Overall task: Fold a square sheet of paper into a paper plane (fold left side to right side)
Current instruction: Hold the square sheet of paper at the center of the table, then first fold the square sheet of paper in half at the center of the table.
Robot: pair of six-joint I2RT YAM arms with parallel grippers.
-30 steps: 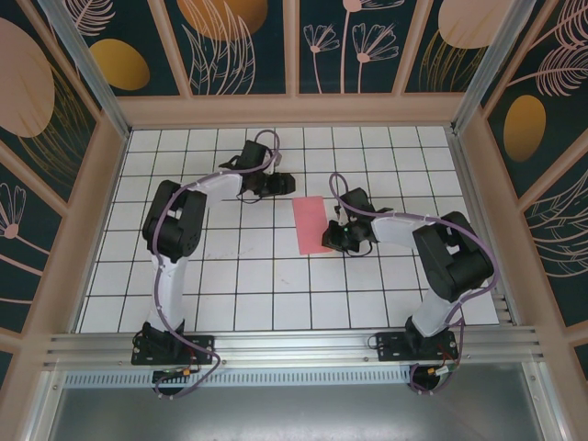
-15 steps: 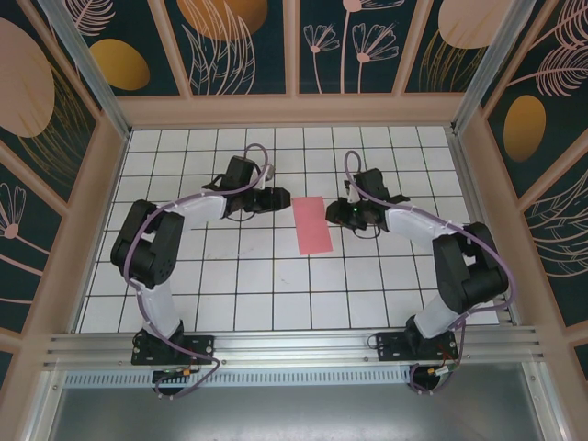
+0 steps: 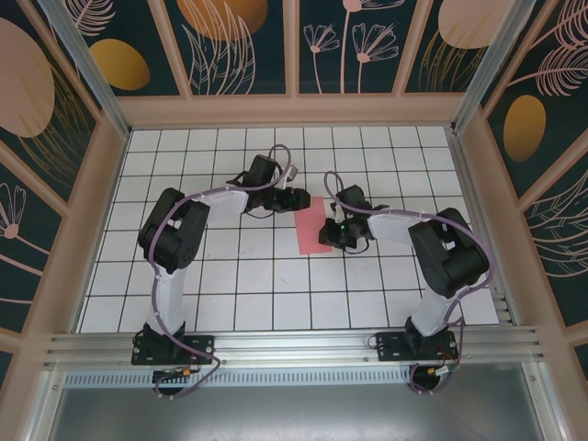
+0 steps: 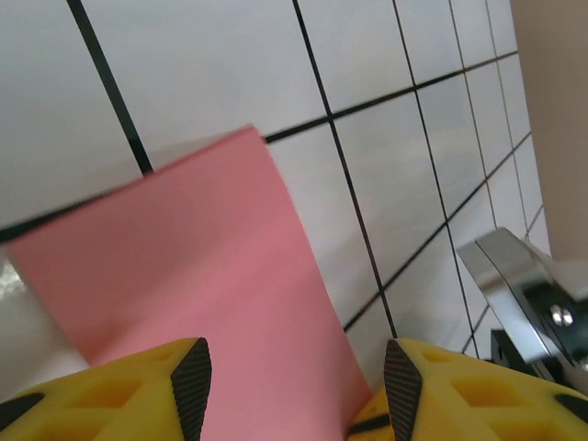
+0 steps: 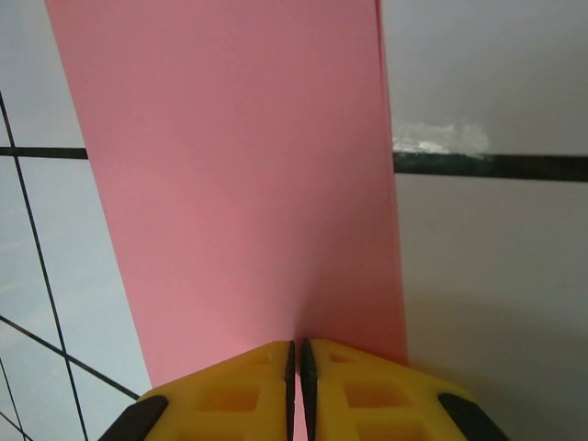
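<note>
Right gripper (image 5: 297,354), closed tight and empty, rests on the limp, flimsy square sheet of paper (image 5: 239,165); I'd pinch its edge.

Seen from above, your left arm (image 3: 171,230) and right arm (image 3: 441,257) are both built of white shells and bulky black joints, with purple cables (image 3: 277,149) looping along them. Each stands on a black base plate (image 3: 173,349) near the frame's bottom edge. Up close, your left gripper (image 4: 294,390) and right gripper (image 5: 297,367) have yellow fingers (image 4: 119,395) with moulded recesses and black pads (image 4: 191,386).
</note>
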